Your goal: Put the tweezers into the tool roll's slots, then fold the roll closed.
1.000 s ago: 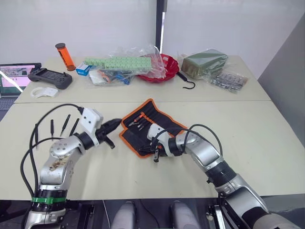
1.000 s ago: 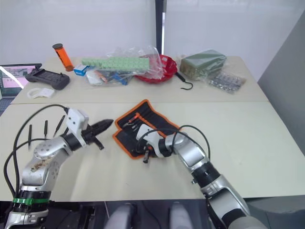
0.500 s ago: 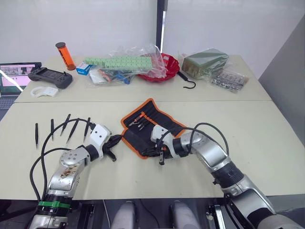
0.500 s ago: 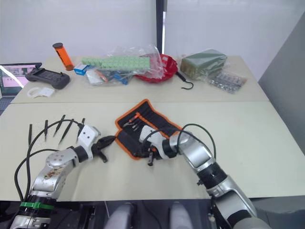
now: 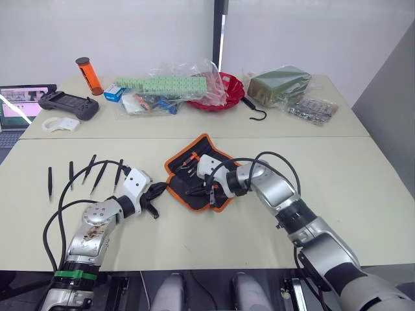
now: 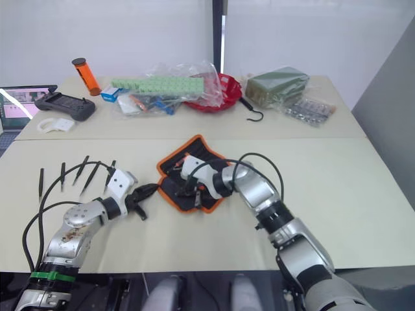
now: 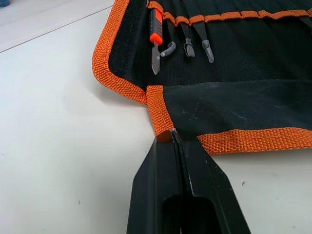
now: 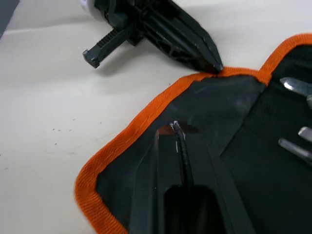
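Note:
The tool roll [image 5: 192, 176] lies mid-table, black with orange trim, its near flap [image 8: 214, 105] folded over. My right gripper [image 5: 205, 190] is shut on that flap. My left gripper [image 5: 159, 190] is shut, its tips touching the orange trim [image 7: 157, 108] at the roll's left edge. The slots [image 7: 214, 18] hold an orange-handled tool [image 7: 155, 23] and a few silver-tipped ones. Several black tweezers [image 5: 71, 174] lie loose on the table, left of my left arm.
Along the far table edge stand an orange tube [image 5: 87, 76], a red bowl [image 5: 227, 88], a black hook [image 5: 257, 114], bagged green boxes [image 5: 162, 85], an olive bag [image 5: 279, 84] and blister packs [image 5: 312, 109]. A controller [image 5: 68, 105] and laptop [image 5: 16, 107] sit far left.
My left gripper came down from above the table to the roll's left edge and stayed. My right gripper moved away from me and leftward, taking the near flap over the roll.

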